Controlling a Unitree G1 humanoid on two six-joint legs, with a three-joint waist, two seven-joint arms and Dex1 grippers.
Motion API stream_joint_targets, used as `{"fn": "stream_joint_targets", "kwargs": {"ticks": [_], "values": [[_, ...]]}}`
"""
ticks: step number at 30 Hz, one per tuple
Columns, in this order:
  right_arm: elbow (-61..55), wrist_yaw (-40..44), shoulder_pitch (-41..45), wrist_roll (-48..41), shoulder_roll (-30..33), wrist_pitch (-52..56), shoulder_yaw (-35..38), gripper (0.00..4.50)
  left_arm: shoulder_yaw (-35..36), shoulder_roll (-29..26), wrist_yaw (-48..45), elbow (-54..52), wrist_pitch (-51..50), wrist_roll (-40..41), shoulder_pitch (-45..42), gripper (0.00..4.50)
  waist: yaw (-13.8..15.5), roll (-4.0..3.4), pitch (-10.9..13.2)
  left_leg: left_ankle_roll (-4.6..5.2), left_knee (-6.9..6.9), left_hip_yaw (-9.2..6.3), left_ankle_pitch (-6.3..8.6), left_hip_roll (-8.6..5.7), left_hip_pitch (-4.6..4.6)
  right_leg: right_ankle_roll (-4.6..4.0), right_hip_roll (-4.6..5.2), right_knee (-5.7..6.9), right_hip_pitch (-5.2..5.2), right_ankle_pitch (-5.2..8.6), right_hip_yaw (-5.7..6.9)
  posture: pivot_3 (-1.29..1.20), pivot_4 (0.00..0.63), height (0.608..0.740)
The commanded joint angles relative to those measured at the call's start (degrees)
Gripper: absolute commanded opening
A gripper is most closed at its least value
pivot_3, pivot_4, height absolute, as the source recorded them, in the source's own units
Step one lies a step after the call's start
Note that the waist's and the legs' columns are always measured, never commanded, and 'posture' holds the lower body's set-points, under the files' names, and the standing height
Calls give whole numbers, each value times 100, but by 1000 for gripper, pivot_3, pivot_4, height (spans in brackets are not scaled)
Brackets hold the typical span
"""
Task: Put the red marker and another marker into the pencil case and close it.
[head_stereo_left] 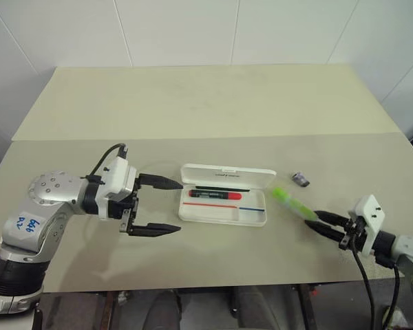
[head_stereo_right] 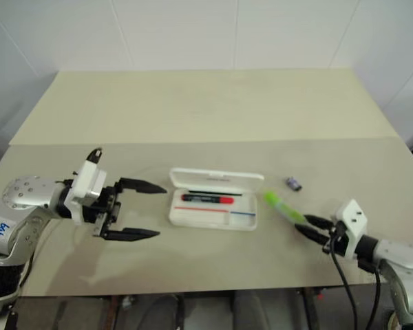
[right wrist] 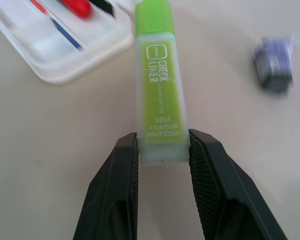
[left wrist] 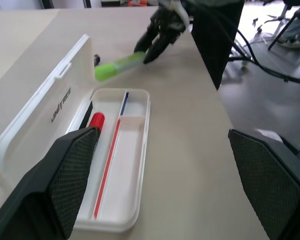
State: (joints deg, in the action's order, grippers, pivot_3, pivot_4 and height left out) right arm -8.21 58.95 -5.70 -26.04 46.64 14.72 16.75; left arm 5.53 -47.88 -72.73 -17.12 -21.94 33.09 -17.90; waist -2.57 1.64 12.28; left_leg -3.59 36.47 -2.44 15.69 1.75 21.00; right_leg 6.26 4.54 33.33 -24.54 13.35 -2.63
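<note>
The right hand gripped the highlighter by its tail, long axis aimed at the open case just beyond; the left hand stood open.

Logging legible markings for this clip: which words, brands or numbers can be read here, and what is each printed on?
"CHECK LINER", on the green highlighter.
"6261", lower on the same barrel; the small line beneath it is too blurred to read.
"UNITREE", on the open lid of the pencil case.
Blue handwriting on a white sticker on the left arm: not legible.
Small grey-purple item: any marking too blurred.
</note>
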Motion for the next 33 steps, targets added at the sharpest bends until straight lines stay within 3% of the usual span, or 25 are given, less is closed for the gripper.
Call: {"fn": "stream_joint_targets", "kwargs": {"ticks": [1,10,16,25,33], "values": [[-438,411,56,-268,454,165,265,1068,259,-119,-101,103,304,-48,166,4500,13,0,0,0,0,-1,0,0,0,1,0,0,-2,1,1,0,150,740],[-1199,1245,-145,-549,1324,758,113,1068,312,-172,-151,236,640,-148,395,4500,92,4,1,1,0,0,1,0,1,2,0,-7,-5,1,1,0,150,740],[-1625,882,728,-591,905,997,-691,1068,337,-231,-188,220,715,-156,494,4500,34,10,4,0,6,3,2,3,0,1,0,-11,-5,-4,1,0,150,740],[-1233,901,1918,-152,324,893,-1948,1068,343,-329,-285,328,896,-254,579,4500,78,13,7,7,5,3,7,4,14,1,0,-26,-12,-7,3,0,150,740],[-670,836,2568,346,-256,745,-2641,1068,355,-324,-240,259,914,-272,677,4500,80,14,7,11,5,3,10,4,11,3,0,-21,-12,-7,3,0,150,740]]}}
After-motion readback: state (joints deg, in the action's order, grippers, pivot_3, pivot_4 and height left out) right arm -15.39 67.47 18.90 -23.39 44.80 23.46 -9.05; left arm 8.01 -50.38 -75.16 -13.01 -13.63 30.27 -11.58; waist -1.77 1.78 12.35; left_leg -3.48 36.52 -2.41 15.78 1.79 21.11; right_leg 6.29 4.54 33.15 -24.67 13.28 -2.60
